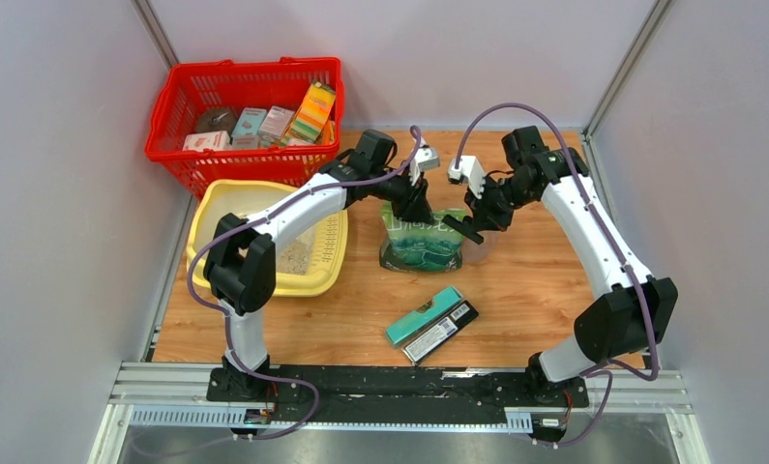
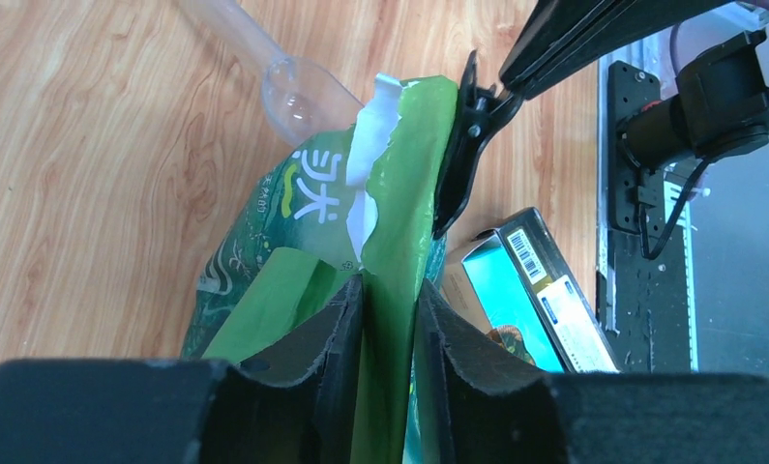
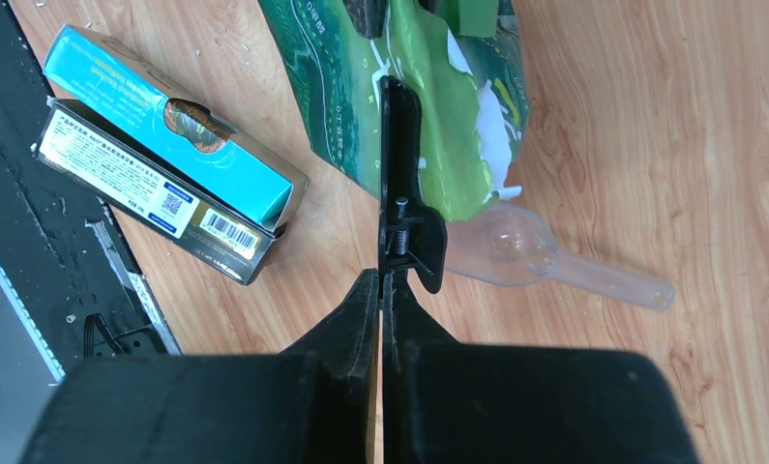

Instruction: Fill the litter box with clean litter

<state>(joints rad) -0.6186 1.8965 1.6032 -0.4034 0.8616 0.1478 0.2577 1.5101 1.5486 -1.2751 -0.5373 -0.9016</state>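
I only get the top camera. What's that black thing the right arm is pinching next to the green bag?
Observer: The right wrist camera shows a black spring clip lying along the green bag's top edge. The right gripper is shut on its handle.
Operator: Is the bag open already?
Observer: It's torn. The left wrist camera shows a ragged white tear along its top.
Operator: Is there a scoop anywhere?
Observer: Yes, a clear plastic scoop lies on the wooden table beside the bag.
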